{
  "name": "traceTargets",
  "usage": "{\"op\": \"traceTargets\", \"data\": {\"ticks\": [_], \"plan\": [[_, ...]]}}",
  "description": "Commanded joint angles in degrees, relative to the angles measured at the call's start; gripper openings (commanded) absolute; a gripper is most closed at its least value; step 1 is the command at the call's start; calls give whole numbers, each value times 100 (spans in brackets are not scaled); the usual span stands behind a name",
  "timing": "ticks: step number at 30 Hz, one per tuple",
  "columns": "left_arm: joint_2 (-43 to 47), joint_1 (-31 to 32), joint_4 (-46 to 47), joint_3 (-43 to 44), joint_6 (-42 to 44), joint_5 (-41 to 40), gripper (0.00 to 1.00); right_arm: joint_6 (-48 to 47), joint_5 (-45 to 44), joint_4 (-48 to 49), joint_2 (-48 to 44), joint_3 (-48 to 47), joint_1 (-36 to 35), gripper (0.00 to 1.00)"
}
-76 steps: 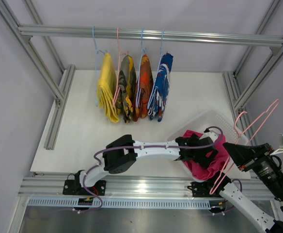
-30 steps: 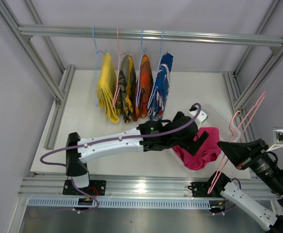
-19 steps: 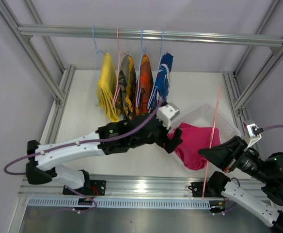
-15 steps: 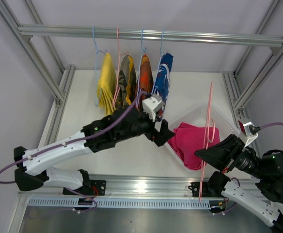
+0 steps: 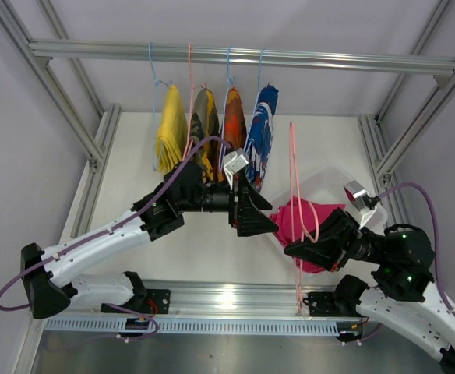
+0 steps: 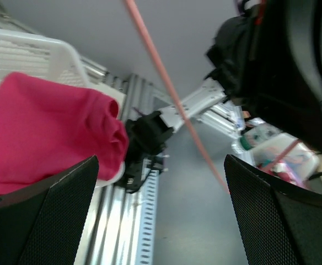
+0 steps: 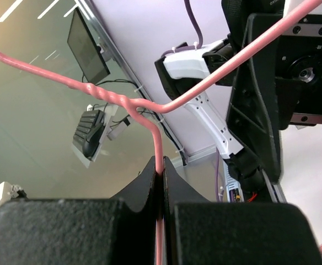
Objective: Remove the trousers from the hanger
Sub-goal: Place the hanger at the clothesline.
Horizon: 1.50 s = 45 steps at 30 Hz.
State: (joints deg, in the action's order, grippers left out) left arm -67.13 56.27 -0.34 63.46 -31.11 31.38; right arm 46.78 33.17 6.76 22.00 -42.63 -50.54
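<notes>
We've got our left gripper (image 5: 255, 221) spread wide and empty, arm stretched right, just beside the pink trousers (image 5: 285, 224) lying in the basket (image 5: 343, 189). Our right gripper (image 5: 294, 251) pinches the bare hanger (image 5: 292, 171), held upright by the basket.

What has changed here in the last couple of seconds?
The left pincer, open, drew back from the pink trousers in the basket toward the four hanging trousers. The right pincer, shut on the empty pink hanger, swung it leftward over the basket. The hanging trousers stayed put.
</notes>
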Motion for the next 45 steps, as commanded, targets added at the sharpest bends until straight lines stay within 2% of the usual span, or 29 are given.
{"op": "traceTargets", "data": {"ticks": [1, 2, 4, 15, 24, 32, 35, 39, 41, 42, 45], "plan": [[95, -256, 1429, -360, -955, 1089, 99, 120, 313, 1089, 313, 167, -43, 0], [156, -318, 1832, -448, -1106, 1168, 100, 129, 304, 1142, 357, 220, -43, 0], [227, -520, 2072, -694, -1300, 1326, 99, 155, 278, 1336, 454, 369, -61, 0], [570, -828, 2187, -1204, -1424, 914, 98, 94, -55, 1960, 823, 748, -421, 0], [526, -828, 2231, -1354, -1644, 616, 76, -529, -346, 2241, 1087, 678, -1106, 0], [570, -828, 2231, -1371, -1661, 598, 64, -776, -469, 2505, 1588, 660, -1467, 0], [596, -828, 2240, -1389, -1661, 642, 52, -820, -522, 2540, 1632, 712, -1502, 0], [614, -828, 2231, -1371, -1661, 659, 21, -916, -680, 2365, 1484, 756, -1520, 0], [614, -828, 2214, -1363, -1661, 677, 10, -995, -759, 2199, 1378, 774, -1520, 0], [605, -828, 2214, -1363, -1661, 686, 1, -1022, -846, 2154, 1290, 783, -1529, 0], [579, -828, 2170, -1345, -1670, 695, 1, -1075, -961, 1978, 1184, 827, -1529, 0]]}}
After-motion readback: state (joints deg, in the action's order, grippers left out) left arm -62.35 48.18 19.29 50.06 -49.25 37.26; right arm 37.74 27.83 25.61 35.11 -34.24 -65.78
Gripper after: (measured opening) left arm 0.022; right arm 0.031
